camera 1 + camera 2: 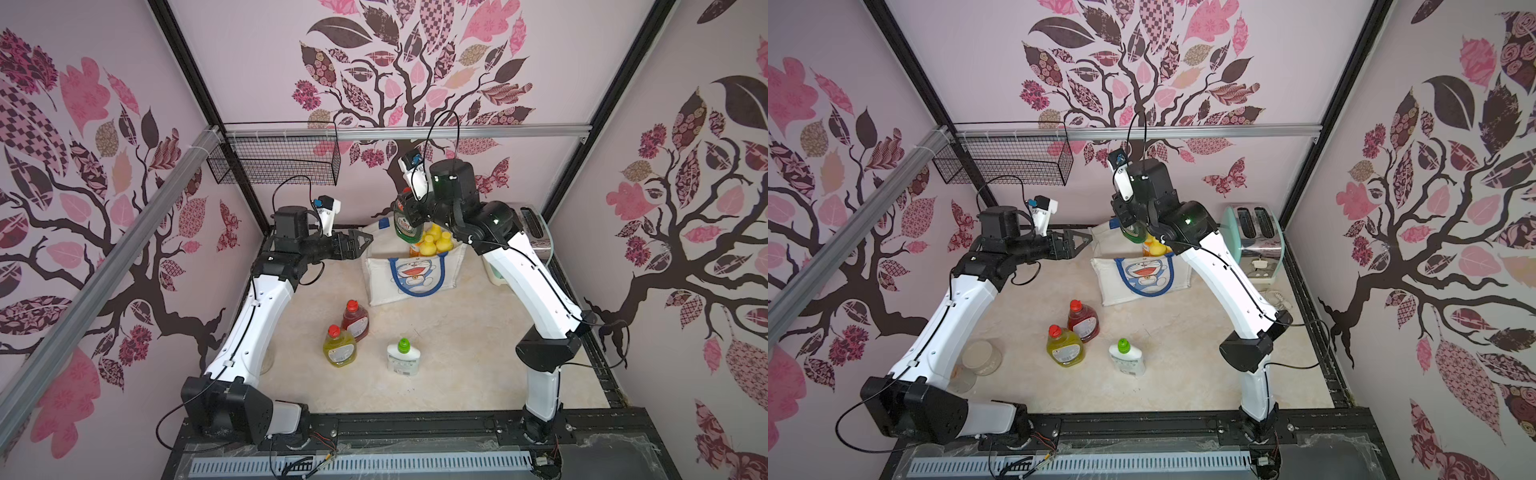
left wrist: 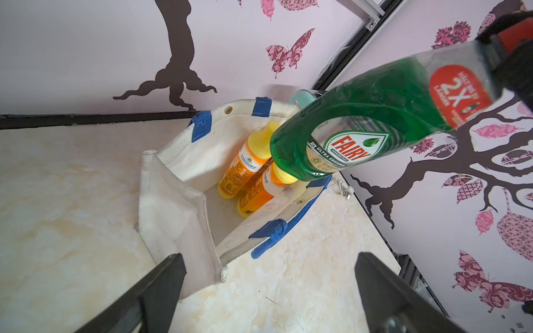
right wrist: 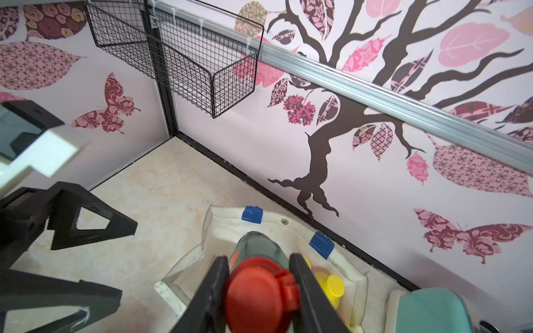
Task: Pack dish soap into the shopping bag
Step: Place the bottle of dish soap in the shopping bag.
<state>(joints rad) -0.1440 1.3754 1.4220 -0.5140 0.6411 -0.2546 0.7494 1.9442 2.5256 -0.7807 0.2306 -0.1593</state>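
Pink leaf-patterned walls are enclosing a marbled beige surface (image 1: 457,374). The right pincer (image 3: 258,259) is clamping a dark green plastic soap bottle (image 2: 360,127) at its red cap, over the open white canvas shopping bag (image 1: 382,282), which is holding tall orange bottles (image 2: 242,170). The left pincer (image 1: 365,241) is hovering beside the bag, jaws apart. A yellow-green bottle (image 1: 340,347), a red bottle (image 1: 356,320) and a white bottle (image 1: 402,357) are standing on the surface.

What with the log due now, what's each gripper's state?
Left gripper: open, holding nothing.
Right gripper: shut on the dark green bottle, held over the shopping bag.
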